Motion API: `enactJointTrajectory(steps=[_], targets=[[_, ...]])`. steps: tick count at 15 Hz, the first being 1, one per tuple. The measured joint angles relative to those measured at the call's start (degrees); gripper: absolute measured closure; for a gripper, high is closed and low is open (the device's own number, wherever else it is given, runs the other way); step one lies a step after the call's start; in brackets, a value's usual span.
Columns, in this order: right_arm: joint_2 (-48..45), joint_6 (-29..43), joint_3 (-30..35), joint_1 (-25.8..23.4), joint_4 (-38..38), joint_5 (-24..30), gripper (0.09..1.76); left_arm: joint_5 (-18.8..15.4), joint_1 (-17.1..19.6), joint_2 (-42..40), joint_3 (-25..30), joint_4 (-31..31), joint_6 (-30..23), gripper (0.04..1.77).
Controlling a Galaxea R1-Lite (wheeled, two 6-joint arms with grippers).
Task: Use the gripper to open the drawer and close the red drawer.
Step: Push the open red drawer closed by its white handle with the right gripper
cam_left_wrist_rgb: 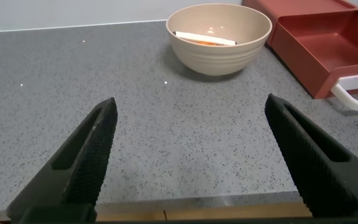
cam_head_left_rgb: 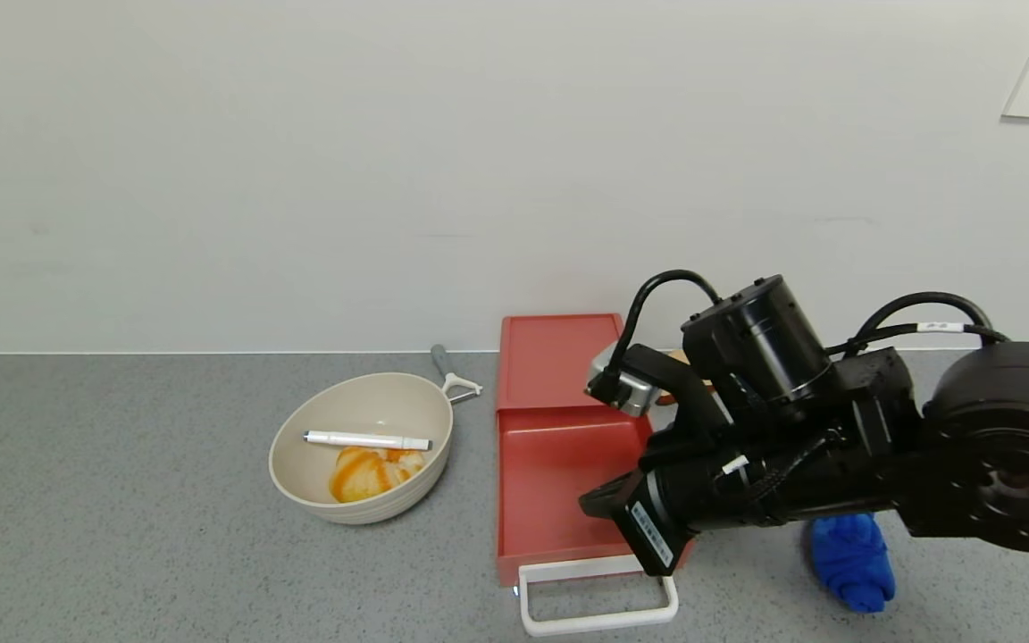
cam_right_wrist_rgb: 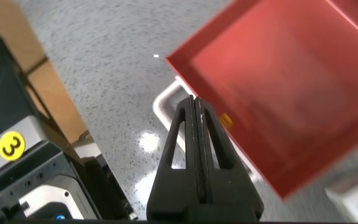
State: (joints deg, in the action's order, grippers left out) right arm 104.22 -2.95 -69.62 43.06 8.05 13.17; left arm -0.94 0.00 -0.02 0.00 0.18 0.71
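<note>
The coral-red drawer box [cam_head_left_rgb: 555,353] lies flat against the back wall. Its tray [cam_head_left_rgb: 550,482] is pulled out toward me, with the white loop handle [cam_head_left_rgb: 599,616] at the front. My right gripper [cam_head_left_rgb: 599,505] hangs over the tray's front right corner. In the right wrist view this gripper [cam_right_wrist_rgb: 196,102] is shut and empty, above the handle [cam_right_wrist_rgb: 166,102] and the tray's front wall [cam_right_wrist_rgb: 278,81]. My left gripper [cam_left_wrist_rgb: 191,102] is open and empty, well above the bare table near its front edge. The tray [cam_left_wrist_rgb: 322,43] shows far off in its view.
A beige bowl [cam_head_left_rgb: 361,446] left of the drawer holds a white pen [cam_head_left_rgb: 367,439] and an orange-striped item [cam_head_left_rgb: 372,473]. A grey-handled peeler [cam_head_left_rgb: 454,373] lies behind the bowl. A blue cloth [cam_head_left_rgb: 849,558] lies right of the tray, under my right arm.
</note>
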Motion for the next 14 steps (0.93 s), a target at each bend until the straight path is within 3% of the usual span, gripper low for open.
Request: enactJointTrajectory(steps=[7, 14], targets=[[-11.19, 13.45, 4.6, 1.34, 8.59, -14.65, 1.73, 0.0, 0.0, 0.0, 0.0, 0.0, 0.0, 0.09], [-21.83, 17.93, 14.86, -0.45, 6.31, -17.27, 1.73, 0.0, 0.0, 0.0, 0.0, -0.02, 0.0, 0.09]])
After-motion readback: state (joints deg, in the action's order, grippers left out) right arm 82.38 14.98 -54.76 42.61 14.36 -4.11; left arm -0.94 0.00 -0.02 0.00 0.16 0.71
